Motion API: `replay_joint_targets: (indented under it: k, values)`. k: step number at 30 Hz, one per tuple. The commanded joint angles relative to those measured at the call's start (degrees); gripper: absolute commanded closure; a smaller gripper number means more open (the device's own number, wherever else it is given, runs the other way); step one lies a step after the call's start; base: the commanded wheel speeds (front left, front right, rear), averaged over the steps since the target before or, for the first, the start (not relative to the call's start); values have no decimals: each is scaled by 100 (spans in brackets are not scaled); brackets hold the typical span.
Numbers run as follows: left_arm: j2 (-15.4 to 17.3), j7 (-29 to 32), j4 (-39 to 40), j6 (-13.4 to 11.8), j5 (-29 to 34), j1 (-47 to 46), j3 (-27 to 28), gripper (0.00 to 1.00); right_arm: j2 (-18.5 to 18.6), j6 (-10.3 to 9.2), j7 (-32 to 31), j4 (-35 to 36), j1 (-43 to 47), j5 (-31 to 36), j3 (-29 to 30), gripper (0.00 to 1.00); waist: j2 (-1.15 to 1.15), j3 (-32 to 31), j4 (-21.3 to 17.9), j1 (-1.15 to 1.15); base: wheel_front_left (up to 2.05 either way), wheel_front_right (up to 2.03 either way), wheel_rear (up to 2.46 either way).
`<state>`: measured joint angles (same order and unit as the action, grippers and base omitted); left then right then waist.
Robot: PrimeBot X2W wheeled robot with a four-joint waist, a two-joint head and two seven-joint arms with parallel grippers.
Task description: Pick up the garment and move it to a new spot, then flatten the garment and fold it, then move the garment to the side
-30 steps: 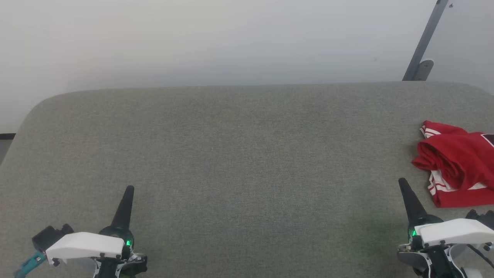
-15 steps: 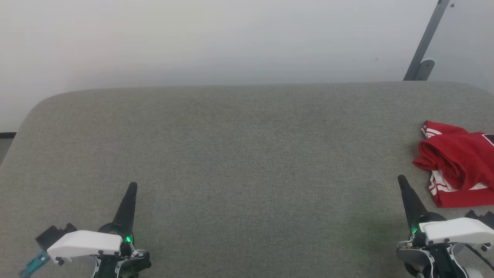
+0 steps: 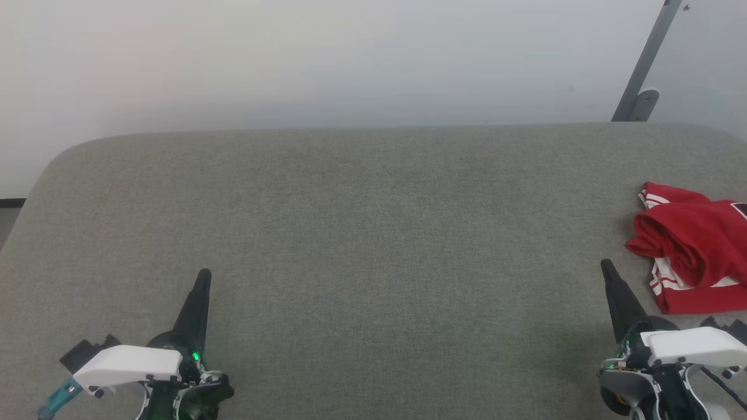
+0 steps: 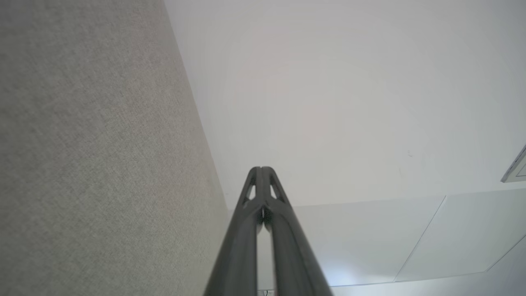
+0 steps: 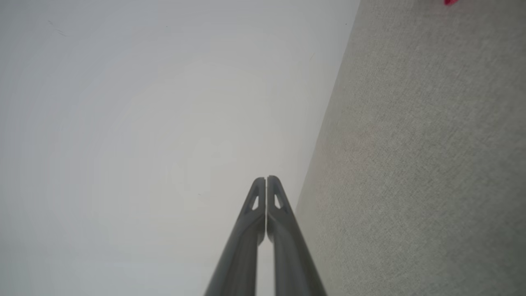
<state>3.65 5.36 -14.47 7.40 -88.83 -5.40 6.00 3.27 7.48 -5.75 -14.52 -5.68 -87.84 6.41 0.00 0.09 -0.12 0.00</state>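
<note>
The right gripper, two long dark fingers on a white-shelled wrist, is seen low at the right of the head view. Its fingers are pressed together tip to tip, with nothing pinched between them. The left gripper, low at the left, is likewise pressed shut and empty. Both are held over the grey, felt-like fabric table top, fingers aimed away from the robot.

From the right gripper's tip, the garment, a shiny red sports jersey with white panels and red-and-white striped trim, is found just to the right and slightly farther off, near the fingers but apart from them. It is well apart from the left gripper, so the right arm is judged much the nearer.

The jersey lies bunched at the table's right side and is cut by the picture's edge. The visible part runs from far to near, roughly along the fingers' own line, with a rolled red fold turned toward the table's middle. Its full long axis, and which end is the neck, cannot be told. Such a heap at the side would suit a jersey awaiting pick-up as well as one set aside after folding.
</note>
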Motion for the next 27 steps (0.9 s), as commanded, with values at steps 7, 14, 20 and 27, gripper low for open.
replay_joint_targets:
  k: [7, 14, 20, 27]
  values:
    - [-59, 104, 48, 16, -278, -100, 58, 100, -43, 2, -70, 57, -72, -321, 15, 100, 0, 5, 7, 0, 0, 0, 0]
    - [-92, 142, 55, 16, -362, -116, 72, 100, -52, 2, -93, 65, -73, -466, 17, 100, 0, 8, 12, 0, 0, 0, 0]
    - [-92, 141, 54, 16, -362, -115, 69, 100, -51, 2, -89, 64, -72, -466, 16, 100, 0, 8, 12, 0, 0, 0, 0]
    - [-92, 141, 55, 16, -363, -115, 68, 100, -51, 2, -89, 63, -72, -466, 16, 100, 0, 8, 12, 0, 0, 0, 0]
